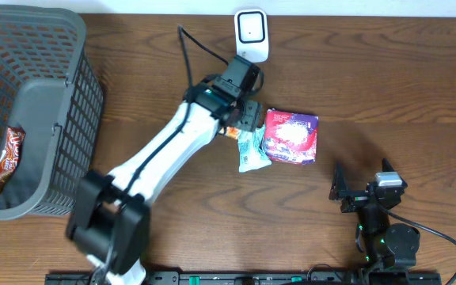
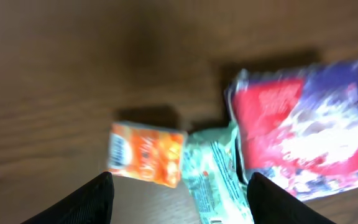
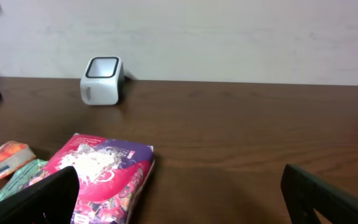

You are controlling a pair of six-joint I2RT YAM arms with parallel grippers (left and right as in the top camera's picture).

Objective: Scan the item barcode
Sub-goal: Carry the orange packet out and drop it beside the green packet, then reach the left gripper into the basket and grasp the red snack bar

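Dark wooden table [image 1: 370, 79] is holding the orange packet [image 2: 145, 154] in front of the scanner [image 1: 252, 33]; left gripper [image 2: 180, 180] is hovering spread above it, seemingly having just let it go, while right gripper [image 3: 180, 171] is idling splayed.

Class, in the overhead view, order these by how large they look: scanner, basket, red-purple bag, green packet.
1. basket
2. red-purple bag
3. scanner and green packet: too alike to rank.
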